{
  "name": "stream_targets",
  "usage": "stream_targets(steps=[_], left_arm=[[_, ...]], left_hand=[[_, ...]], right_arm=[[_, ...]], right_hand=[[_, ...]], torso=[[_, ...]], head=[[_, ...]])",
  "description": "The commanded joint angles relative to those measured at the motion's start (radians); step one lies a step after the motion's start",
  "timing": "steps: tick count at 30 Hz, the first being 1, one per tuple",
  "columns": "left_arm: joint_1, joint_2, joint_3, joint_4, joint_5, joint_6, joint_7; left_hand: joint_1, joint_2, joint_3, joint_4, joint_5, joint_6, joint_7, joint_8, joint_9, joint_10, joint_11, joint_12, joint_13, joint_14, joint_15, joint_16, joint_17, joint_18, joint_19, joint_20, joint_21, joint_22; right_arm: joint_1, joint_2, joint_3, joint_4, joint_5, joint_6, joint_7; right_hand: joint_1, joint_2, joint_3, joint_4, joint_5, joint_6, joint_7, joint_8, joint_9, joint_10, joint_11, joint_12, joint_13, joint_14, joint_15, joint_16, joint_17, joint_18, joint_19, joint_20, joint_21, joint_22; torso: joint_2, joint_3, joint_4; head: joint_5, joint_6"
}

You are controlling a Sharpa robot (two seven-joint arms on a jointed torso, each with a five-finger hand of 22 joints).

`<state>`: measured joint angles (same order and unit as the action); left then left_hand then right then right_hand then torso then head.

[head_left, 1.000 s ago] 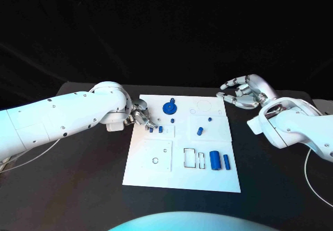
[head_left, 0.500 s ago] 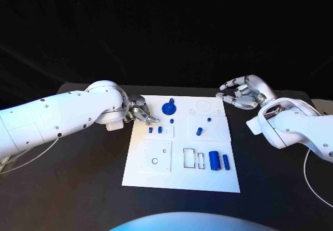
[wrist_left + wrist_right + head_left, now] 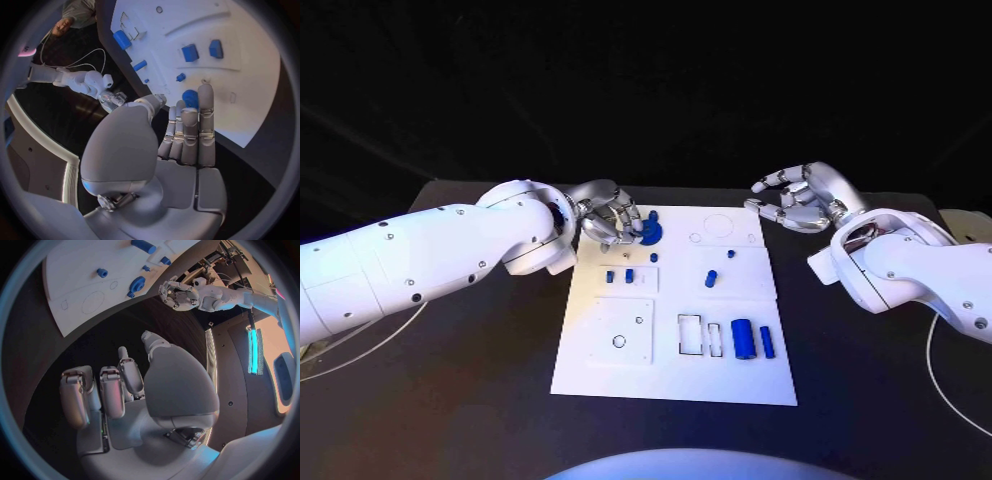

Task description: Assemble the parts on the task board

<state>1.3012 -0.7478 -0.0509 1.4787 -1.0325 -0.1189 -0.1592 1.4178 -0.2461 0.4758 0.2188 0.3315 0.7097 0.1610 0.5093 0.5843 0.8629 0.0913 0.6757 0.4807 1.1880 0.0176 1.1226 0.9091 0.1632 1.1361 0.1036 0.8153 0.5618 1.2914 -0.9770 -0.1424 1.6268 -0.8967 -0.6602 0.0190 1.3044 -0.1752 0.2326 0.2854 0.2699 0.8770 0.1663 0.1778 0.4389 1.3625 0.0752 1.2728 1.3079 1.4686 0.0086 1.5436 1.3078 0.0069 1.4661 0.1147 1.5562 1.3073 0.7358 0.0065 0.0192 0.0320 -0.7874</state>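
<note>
Left hand (image 3: 606,222) of mine sits at the far left corner of the white board (image 3: 678,370), over its edge, fingers (image 3: 190,130) held straight and close together with nothing in them. From the wrist I see their tips reaching up to the round blue disc (image 3: 651,230), which lies on the board just beside the hand on its inner side; whether they touch it I cannot tell. Nearer to me than the hand, two small blue pegs (image 3: 619,275) stand side by side on the board, apart from my fingers. Toward the middle lies a short blue pin (image 3: 711,277), and a tiny blue stud (image 3: 733,247) sits a little beyond it. Near the board's near right part a thick blue cylinder (image 3: 743,339) and a thinner blue bar (image 3: 766,340) lie side by side, well apart from both hands.

My right hand (image 3: 793,200) hangs off the board beyond its far right corner, above the black table (image 3: 459,400), fingers curled partway and spread, empty
</note>
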Motion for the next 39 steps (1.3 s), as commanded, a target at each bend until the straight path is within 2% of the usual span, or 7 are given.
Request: stream_targets(steps=[1, 5, 8, 9, 15, 22, 39], left_arm=[[-0.009, 0.012, -0.006, 0.003, -0.159, -0.127, 0.228], [-0.021, 0.028, -0.013, -0.013, -0.289, -0.134, 0.263], [-0.032, 0.042, -0.017, -0.027, -0.384, -0.119, 0.269], [-0.036, 0.047, -0.017, -0.032, -0.413, -0.113, 0.269], [-0.048, 0.075, -0.019, -0.055, -0.525, -0.075, 0.253], [-0.051, 0.095, -0.019, -0.071, -0.592, -0.016, 0.216], [-0.051, 0.134, -0.018, -0.111, -0.639, 0.045, 0.158]], left_hand=[[0.016, -0.014, 0.016, -0.012, -0.005, 0.020, 0.001, -0.026, -0.040, 0.005, 0.001, -0.045, -0.049, -0.017, 0.002, -0.014, -0.030, 0.021, -0.005, 0.000, -0.003, -0.001], [0.015, -0.030, 0.020, -0.022, -0.008, 0.044, 0.001, -0.064, -0.092, 0.010, 0.006, -0.115, -0.120, -0.002, 0.005, 0.009, -0.033, 0.021, -0.001, 0.003, 0.009, 0.010], [0.005, -0.037, 0.012, -0.024, -0.008, 0.063, -0.004, -0.084, -0.121, 0.019, 0.007, -0.153, -0.161, 0.050, 0.007, 0.078, 0.028, 0.020, 0.011, 0.005, 0.032, 0.025], [0.002, -0.039, 0.005, -0.025, -0.009, 0.069, -0.007, -0.096, -0.135, 0.019, 0.009, -0.174, -0.181, 0.073, 0.010, 0.115, 0.058, 0.011, 0.040, 0.007, 0.086, 0.088], [-0.003, -0.039, -0.016, -0.030, -0.010, 0.086, -0.010, -0.119, -0.162, 0.031, 0.013, -0.209, -0.219, 0.112, 0.011, 0.182, 0.107, -0.011, 0.093, 0.011, 0.208, 0.231], [0.002, -0.038, -0.023, -0.035, -0.010, 0.102, -0.016, -0.127, -0.174, 0.035, 0.014, -0.228, -0.239, 0.129, 0.013, 0.210, 0.124, -0.021, 0.113, 0.013, 0.262, 0.293], [0.023, -0.023, -0.005, -0.046, -0.007, 0.132, -0.017, -0.135, -0.189, 0.061, 0.013, -0.246, -0.264, 0.152, 0.012, 0.242, 0.142, -0.030, 0.134, 0.014, 0.323, 0.363]], right_arm=[[-0.003, 0.002, 0.000, -0.001, 0.006, -0.001, 0.022], [-0.004, 0.003, 0.000, -0.002, 0.006, -0.001, 0.027], [-0.005, 0.004, 0.000, -0.002, 0.005, -0.002, 0.029], [-0.005, 0.004, 0.000, -0.002, 0.005, -0.002, 0.030], [-0.006, 0.006, -0.001, -0.002, 0.003, -0.002, 0.031], [-0.006, 0.005, -0.001, 0.000, 0.003, -0.003, 0.032], [-0.006, 0.006, -0.001, 0.003, 0.002, -0.004, 0.031]], right_hand=[[-0.008, 0.000, 0.007, 0.000, 0.005, -0.004, -0.007, 0.006, -0.002, -0.016, -0.001, -0.026, 0.018, 0.081, -0.008, -0.010, 0.191, 0.002, 0.087, -0.009, -0.017, 0.243], [-0.008, -0.001, 0.011, 0.000, 0.006, -0.005, -0.009, 0.010, -0.002, -0.038, -0.004, -0.068, -0.017, 0.072, -0.011, -0.027, 0.162, 0.011, 0.069, -0.012, -0.053, 0.220], [-0.008, -0.002, 0.013, 0.000, 0.006, -0.005, -0.010, 0.011, -0.003, -0.049, -0.004, -0.089, -0.035, 0.069, -0.012, -0.035, 0.151, 0.015, 0.062, -0.013, -0.069, 0.210], [-0.008, -0.002, 0.013, 0.000, 0.006, -0.005, -0.010, 0.011, -0.003, -0.049, -0.004, -0.089, -0.035, 0.069, -0.012, -0.035, 0.151, 0.015, 0.062, -0.013, -0.069, 0.210], [-0.008, -0.003, 0.013, 0.000, 0.006, -0.005, -0.010, 0.012, -0.003, -0.051, -0.005, -0.094, -0.039, 0.068, -0.012, -0.036, 0.149, 0.016, 0.061, -0.014, -0.071, 0.209], [-0.010, -0.003, 0.014, 0.001, 0.006, -0.006, -0.011, 0.013, -0.003, -0.064, -0.005, -0.116, -0.058, 0.067, -0.013, -0.039, 0.146, 0.016, 0.060, -0.015, -0.074, 0.207], [-0.010, -0.003, 0.015, 0.001, 0.006, -0.006, -0.011, 0.014, -0.003, -0.068, -0.006, -0.125, -0.065, 0.067, -0.014, -0.040, 0.145, 0.017, 0.060, -0.015, -0.076, 0.206]], torso=[[0.001, -0.0005, -0.0015], [0.002, -0.0007, -0.0025], [0.003, -0.0006, -0.0029], [0.003, -0.0003, -0.0026], [0.005, 0.0003, -0.0042], [0.006, 0.0012, -0.0058], [0.006, 0.0001, -0.0040]], head=[[-0.001, 0.005], [-0.004, 0.010], [-0.007, 0.013], [-0.008, 0.014], [-0.011, 0.015], [-0.010, 0.016], [-0.014, 0.011]])
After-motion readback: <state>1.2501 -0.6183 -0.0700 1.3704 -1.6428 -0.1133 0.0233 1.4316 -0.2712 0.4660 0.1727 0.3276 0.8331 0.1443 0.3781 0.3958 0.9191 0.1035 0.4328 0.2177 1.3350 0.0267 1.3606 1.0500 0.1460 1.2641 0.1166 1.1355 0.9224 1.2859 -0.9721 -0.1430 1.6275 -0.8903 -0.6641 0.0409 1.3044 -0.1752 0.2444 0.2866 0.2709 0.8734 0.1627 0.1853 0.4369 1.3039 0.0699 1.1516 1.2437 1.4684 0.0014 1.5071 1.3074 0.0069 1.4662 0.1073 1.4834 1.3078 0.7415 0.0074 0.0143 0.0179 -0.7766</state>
